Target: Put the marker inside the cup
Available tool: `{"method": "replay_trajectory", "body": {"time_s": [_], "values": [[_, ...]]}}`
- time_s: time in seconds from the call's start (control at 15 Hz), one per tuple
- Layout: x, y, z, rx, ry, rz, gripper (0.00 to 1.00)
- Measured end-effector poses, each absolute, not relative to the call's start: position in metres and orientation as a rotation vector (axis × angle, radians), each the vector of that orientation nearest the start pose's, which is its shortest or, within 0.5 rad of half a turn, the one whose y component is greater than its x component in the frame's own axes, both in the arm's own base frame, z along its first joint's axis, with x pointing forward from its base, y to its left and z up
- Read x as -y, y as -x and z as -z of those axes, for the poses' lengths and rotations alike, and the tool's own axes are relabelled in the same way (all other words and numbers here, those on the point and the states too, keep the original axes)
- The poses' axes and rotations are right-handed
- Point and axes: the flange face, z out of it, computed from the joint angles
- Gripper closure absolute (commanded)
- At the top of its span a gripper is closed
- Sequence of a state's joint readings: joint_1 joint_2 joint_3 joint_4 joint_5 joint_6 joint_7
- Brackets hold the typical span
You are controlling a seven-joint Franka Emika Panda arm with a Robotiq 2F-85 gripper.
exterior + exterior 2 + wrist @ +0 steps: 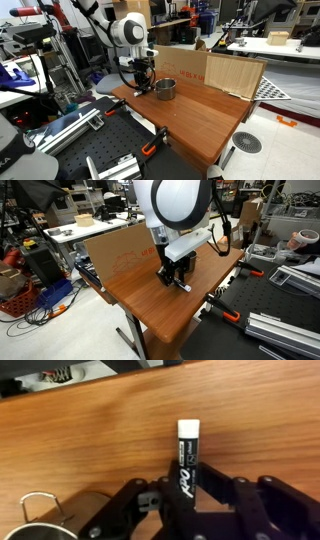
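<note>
While the black two-fingered Robotiq gripper (192, 500) hangs low over the brown wooden tabletop (205, 115), the thin black marker with a white end (187, 460) lies between its fingers (140, 508) in the wrist view. The marker's dark barrel runs straight down the middle of the gap, and its white end points away from the palm, well clear of the fingertips. One finger sits tight against the barrel. On the other side a sliver of bare wood shows between barrel and finger, but the jaws are clamped on the marker. Whether the marker rests flat on the wood cannot be told from this view.

The short grey metallic cup (165, 88) stands on the table just beside the gripper in an exterior view, and its rim and a wire handle show at the lower corner of the wrist view (42, 512), apart from the marker. A brown cardboard panel (235, 75) stands upright along the far edge of the table. In both exterior views the marker's white end can be made out under the gripper (175, 280).
</note>
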State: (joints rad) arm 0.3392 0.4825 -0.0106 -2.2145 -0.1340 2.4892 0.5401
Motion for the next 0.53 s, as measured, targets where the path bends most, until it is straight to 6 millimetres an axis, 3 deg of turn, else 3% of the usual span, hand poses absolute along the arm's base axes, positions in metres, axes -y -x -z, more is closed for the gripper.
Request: {"method": "replay_trajectory", "body": {"time_s": [0.27,0.53], "values": [[-0.187,-0.5,-0.155,-0.113,3.265,-0.212,0.94],[-0.19,-0.509,-0.19,-0.101,3.251,-0.134,0.94]]}}
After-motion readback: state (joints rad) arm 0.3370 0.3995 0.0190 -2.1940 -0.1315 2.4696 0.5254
